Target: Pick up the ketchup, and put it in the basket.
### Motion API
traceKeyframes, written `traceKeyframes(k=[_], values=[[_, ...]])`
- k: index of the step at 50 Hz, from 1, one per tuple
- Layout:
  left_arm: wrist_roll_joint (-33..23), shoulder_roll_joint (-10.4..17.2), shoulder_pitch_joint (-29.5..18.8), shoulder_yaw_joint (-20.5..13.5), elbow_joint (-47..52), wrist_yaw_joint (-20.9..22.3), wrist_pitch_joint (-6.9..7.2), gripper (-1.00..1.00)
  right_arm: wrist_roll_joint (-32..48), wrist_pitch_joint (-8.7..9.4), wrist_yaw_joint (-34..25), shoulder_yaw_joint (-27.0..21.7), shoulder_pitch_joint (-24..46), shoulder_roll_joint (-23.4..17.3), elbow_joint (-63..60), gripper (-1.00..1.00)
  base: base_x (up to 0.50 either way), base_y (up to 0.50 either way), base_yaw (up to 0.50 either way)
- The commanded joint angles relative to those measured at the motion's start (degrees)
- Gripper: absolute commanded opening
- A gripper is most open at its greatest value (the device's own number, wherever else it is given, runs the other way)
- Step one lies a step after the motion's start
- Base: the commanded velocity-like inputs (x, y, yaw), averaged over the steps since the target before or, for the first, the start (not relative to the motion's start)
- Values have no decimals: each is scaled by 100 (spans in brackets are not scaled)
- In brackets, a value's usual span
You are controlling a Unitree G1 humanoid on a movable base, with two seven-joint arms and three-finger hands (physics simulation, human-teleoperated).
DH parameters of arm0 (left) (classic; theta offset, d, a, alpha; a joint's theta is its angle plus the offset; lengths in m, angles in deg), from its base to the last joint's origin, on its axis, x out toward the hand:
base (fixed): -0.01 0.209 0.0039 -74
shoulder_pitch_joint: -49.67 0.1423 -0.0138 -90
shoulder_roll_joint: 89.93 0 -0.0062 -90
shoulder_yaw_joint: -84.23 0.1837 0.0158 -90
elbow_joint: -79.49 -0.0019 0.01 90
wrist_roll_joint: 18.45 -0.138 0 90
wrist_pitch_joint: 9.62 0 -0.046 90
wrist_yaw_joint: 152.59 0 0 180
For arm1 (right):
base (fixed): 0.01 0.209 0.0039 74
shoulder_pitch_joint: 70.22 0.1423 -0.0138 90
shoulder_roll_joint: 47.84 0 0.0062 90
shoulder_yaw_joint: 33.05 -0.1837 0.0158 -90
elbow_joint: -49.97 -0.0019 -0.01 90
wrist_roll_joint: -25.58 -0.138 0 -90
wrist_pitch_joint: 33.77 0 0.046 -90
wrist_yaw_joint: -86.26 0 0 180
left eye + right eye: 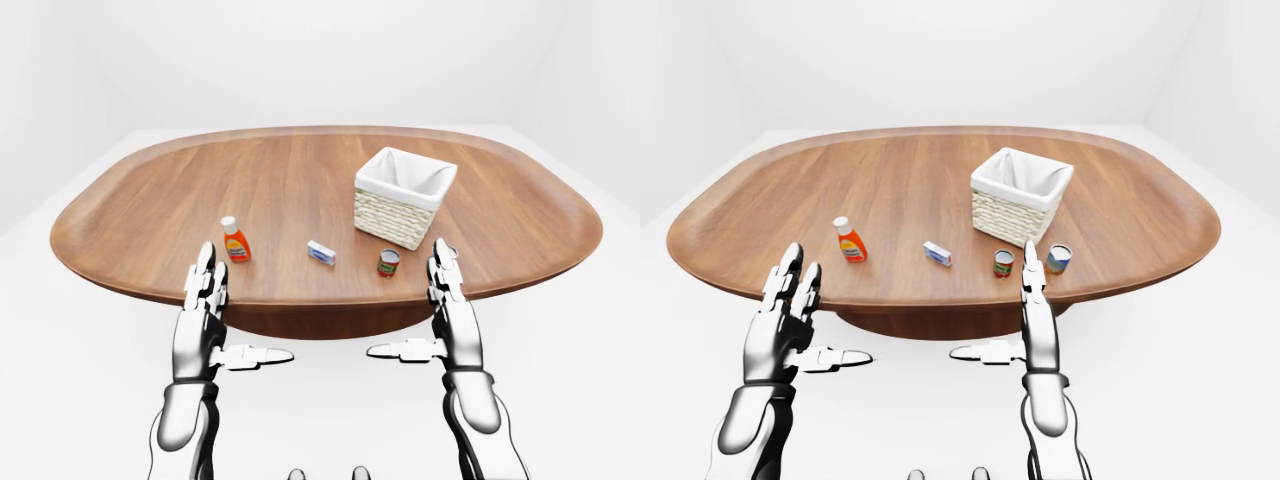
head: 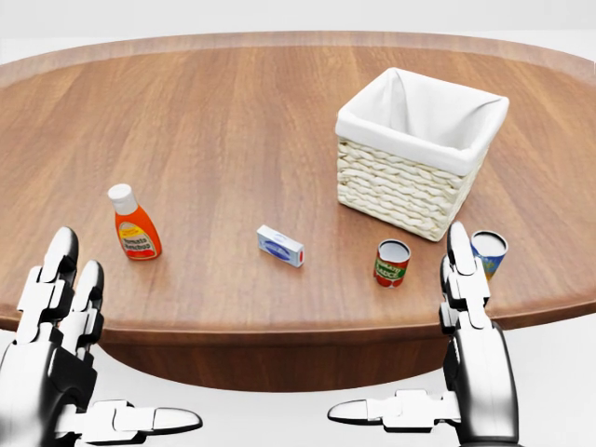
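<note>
The left hand (image 2: pixel 56 358) is held at the lower left of the head view, just outside the near edge of the table (image 2: pixel 233 112), fingers spread and released, thumb pointed inward, nothing grasped. Just above it, the ketchup (image 2: pixel 134 223) is seen standing upright on the wood, near that edge and apart from the hand. Bare wood is seen all around the bottle. To the right, a small box (image 2: pixel 280 246) lies flat, then a red can (image 2: pixel 392 263) stands upright. Above the can, the basket (image 2: pixel 419 163) is lined with white cloth; nothing is seen inside it. A blue can (image 2: pixel 488 252) stands just beside the right hand (image 2: pixel 470 345), which is likewise released and clear of the edge.
</note>
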State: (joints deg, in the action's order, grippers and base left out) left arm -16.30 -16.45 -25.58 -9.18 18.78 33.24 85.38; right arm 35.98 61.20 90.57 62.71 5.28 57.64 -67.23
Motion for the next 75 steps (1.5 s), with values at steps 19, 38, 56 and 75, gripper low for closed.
traceKeyframes(k=[19,38,56,75], values=[[-108,5,-8,29,-75,-38,0,100,47,-47,64,13,96,18,192,100,0,21,0],[16,-11,8,-43,21,-49,0,100,135,-275,0,127,-91,-44,8,100,8,0,0],[7,-14,36,-40,50,-32,0,100,148,-285,5,132,-112,-42,-26,100,50,0,0],[33,-19,51,-61,97,-14,0,100,152,-342,8,128,-127,-44,-39,100,50,0,0]])
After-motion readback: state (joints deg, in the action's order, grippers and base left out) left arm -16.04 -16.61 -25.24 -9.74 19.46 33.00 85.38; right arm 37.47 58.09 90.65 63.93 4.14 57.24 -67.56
